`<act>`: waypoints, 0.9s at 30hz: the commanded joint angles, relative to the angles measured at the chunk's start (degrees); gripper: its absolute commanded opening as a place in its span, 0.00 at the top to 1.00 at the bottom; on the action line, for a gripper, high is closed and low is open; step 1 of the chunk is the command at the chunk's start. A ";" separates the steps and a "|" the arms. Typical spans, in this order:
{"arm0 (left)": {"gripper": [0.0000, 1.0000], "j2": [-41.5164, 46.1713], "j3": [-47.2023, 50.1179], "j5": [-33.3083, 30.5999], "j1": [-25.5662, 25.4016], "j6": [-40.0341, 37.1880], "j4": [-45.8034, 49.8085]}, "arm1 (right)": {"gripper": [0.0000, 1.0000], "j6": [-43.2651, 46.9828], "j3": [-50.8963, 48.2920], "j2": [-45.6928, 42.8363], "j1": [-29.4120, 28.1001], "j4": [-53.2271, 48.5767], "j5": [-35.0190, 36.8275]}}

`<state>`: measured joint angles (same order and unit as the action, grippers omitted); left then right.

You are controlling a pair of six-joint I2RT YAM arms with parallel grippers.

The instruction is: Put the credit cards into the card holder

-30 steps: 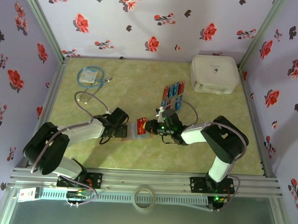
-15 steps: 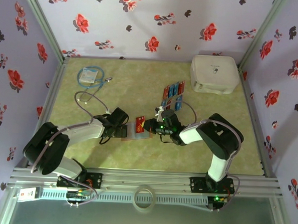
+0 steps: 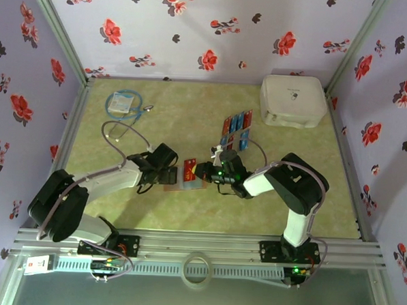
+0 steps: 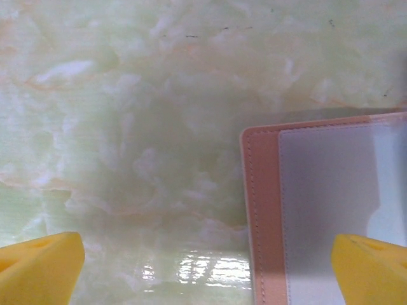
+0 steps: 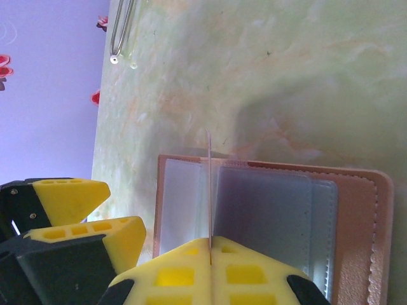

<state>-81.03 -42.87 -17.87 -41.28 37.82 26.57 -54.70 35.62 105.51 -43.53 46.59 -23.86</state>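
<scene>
red card brought in over the open card holder, not yet seated

the card holder [image 5: 362, 241] lies open and flat on the worktop [image 4: 127, 127] between the two arms, with its clear pockets [image 5: 184, 203] facing up. we find no card seated in any pocket that we can see.

the red card [image 3: 189, 169] stands on edge above the holder. in the right wrist view it reads as a thin line over the boundary between two pockets. against a second ago, it has stayed in much the same place over the holder, though the right arm's elbow has swung in. we judge this to be the approach to insertion. the card is lined up, but as far as we can tell its leading edge has not entered a pocket.

the right tool [image 5: 211, 249] is clenched on the card's near end, as it was a second ago. the left tool [image 4: 205, 270] stands fully released, one fingertip over the holder's pocket and the other over bare worktop. it grasps nothing, and we cannot tell whether it presses on the holder. its position has hardly altered.

the remaining cards [image 3: 236, 130], red and blue, lie in rows further back, well apart from the holder and near the white box [image 3: 293, 100]. we judge most of the task still outstanding.
</scene>
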 commanded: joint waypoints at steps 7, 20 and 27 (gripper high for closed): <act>0.00 -2.87 2.50 -0.74 -1.17 3.41 -0.86 | 1.00 -0.93 0.72 -0.52 -0.42 1.84 -0.86; 0.00 -3.16 3.10 -2.35 -1.17 4.67 -0.10 | 1.00 -0.76 1.38 -1.23 -0.46 1.69 -0.93; 0.00 -3.17 3.20 -2.35 -1.19 4.56 -0.27 | 1.00 -1.29 1.77 -0.05 -0.77 2.37 -1.22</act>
<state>-83.90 -40.71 -18.46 -42.11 41.52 25.30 -54.76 36.18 104.97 -43.68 46.89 -24.27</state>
